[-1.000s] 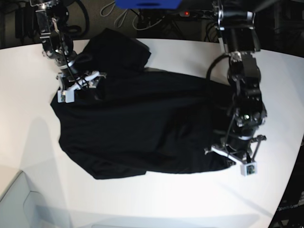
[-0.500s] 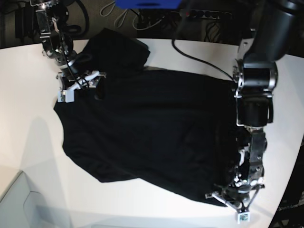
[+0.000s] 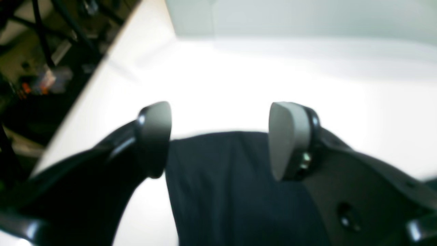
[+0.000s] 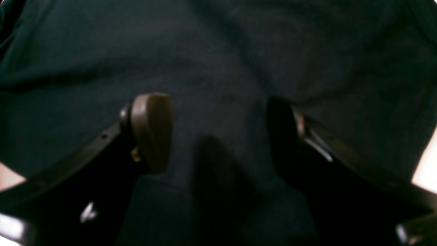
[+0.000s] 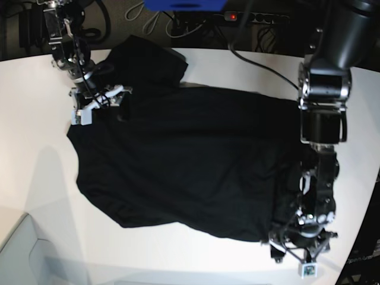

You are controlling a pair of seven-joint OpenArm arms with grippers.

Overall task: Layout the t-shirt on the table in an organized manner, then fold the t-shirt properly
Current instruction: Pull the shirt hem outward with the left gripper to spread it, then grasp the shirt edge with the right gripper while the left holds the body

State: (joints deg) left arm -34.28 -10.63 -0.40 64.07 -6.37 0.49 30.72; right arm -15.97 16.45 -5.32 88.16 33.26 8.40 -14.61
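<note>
t-shirt [image 5: 184,160] is being spread on worktop [image 5: 35,130] | left hand [image 3: 220,138] is being held spread over hem | right hand [image 4: 218,131] is being held spread above cloth

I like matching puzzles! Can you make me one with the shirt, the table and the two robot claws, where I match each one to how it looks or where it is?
Column one:
1. the soft black cloth t-shirt
2. the smooth white table
3. the left gripper
4. the right gripper

Column two:
A. open, with only dark cloth beneath it
B. bright and bare around the shirt
C. spread out, still wrinkled
D. open at the shirt's edge, white surface beyond

Pairs: 1-C, 2-B, 3-D, 4-A
</note>
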